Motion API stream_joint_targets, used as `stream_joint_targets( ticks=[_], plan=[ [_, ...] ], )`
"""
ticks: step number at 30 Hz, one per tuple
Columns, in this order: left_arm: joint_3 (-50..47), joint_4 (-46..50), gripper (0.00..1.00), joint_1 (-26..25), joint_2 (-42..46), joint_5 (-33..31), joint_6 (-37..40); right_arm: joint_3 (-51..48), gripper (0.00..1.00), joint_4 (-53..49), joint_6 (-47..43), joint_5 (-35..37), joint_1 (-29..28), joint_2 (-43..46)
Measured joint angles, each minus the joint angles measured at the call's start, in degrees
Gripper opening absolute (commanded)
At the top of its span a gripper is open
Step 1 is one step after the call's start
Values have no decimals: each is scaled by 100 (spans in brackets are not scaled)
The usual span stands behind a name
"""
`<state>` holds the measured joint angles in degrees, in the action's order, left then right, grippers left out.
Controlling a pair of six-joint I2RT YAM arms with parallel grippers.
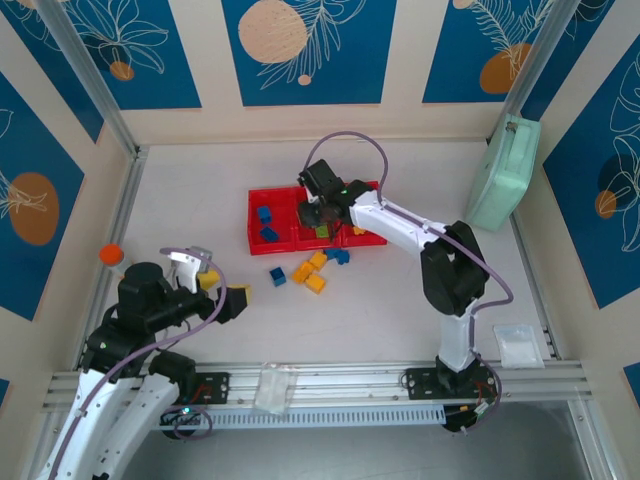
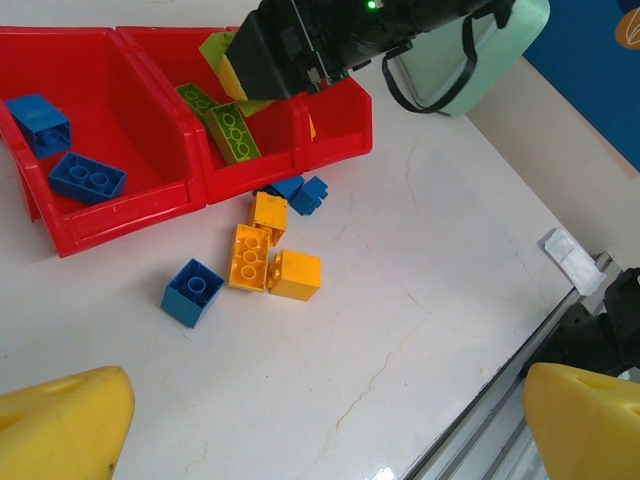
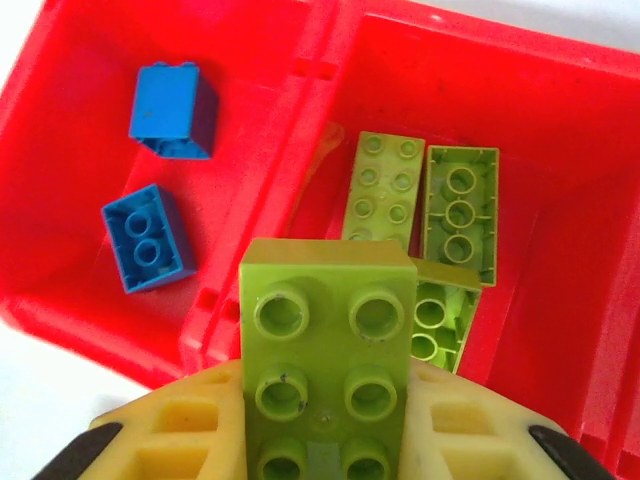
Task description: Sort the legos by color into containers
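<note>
Right wrist view: the right gripper is seen clamped on a lime green brick, with its yellow fingers pressed against the brick's two sides and the studs turned toward the camera. The brick is held above the middle bin of the red tray, close to the wall shared with the left bin. Three more green bricks are seen lying in the middle bin: two long ones side by side, and a third partly hidden under the held brick. Two blue bricks are seen in the left bin, apart from each other.

On the table just near the tray, loose bricks are seen in the left wrist view. Three yellow-orange bricks are clustered together, touching. A blue square brick lies just left of them. Two small blue pieces lie just beside the tray's near wall.

The left gripper is seen at the near left of the table, well apart from the tray, its fingers spread wide with nothing between them. A mint-green case is seen leaning against the right wall at the far right.
</note>
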<state>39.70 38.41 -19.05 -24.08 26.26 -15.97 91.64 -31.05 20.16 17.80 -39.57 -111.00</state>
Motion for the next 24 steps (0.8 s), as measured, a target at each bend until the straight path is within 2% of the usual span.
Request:
stream_joint_targets(
  ticks=[9,16,24],
  plan=[
    [0,0,99,-2,2,0,0,20,19,28,638,-310,136,-284],
    [0,0,99,-2,2,0,0,20,34,85,708,-638,179,-431],
    [0,0,99,-2,0,0,0,24,42,72,662,-691,197,-442]
  ],
)
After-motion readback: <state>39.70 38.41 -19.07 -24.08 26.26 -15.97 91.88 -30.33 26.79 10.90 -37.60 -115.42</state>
